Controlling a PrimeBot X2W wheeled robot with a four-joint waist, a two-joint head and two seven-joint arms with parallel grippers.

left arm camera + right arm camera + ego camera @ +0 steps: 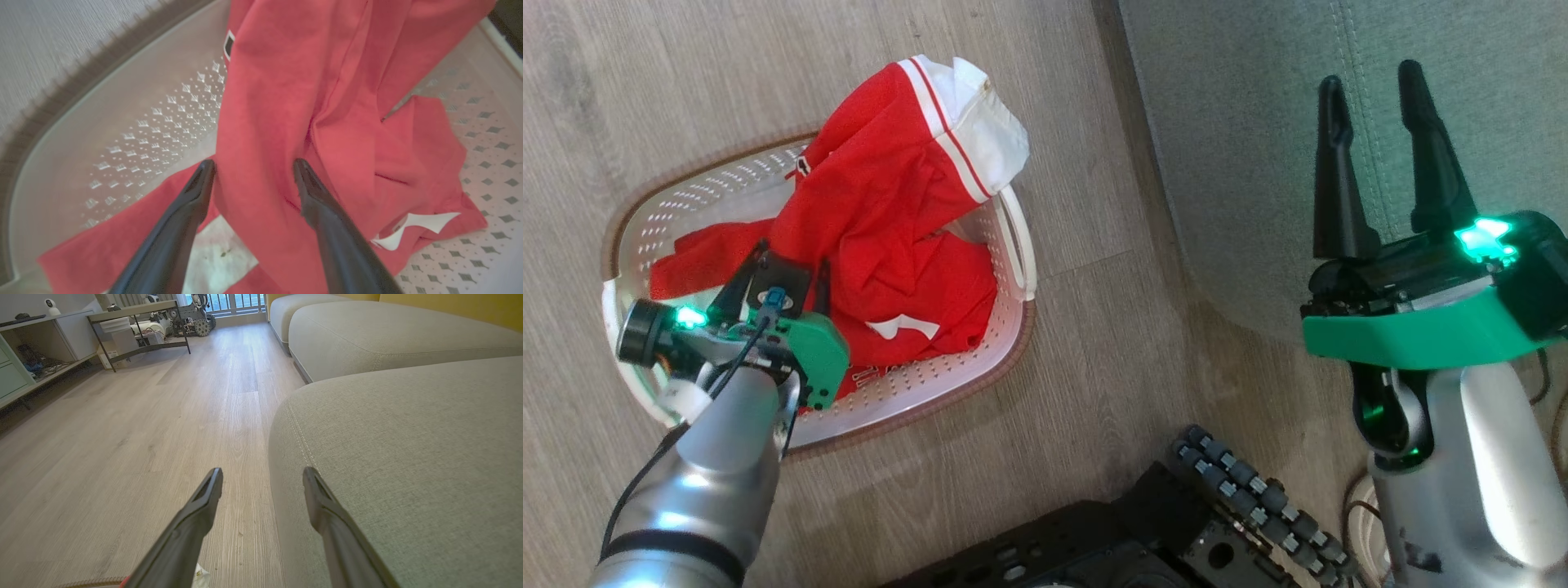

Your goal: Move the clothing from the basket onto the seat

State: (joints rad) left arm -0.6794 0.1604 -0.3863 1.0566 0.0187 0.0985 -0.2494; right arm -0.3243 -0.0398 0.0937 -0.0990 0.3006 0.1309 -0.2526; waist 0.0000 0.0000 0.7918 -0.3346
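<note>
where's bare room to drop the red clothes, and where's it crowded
Free: the seat top, bare from its stitched seam back to the next cushion; also the floor strip between basket and seat. Crowded: the basket, clothes heaped over its rim, left hand inside.

Between the spread jaws of the left gripper (254, 163), a fold of the clothing (278, 102) hides the basket (135, 122) floor behind it. Fingertip contact with the fabric cannot be determined. Right of the right gripper (263, 471) jaws, the seat (408, 437) is cut off by the frame edge.
</note>
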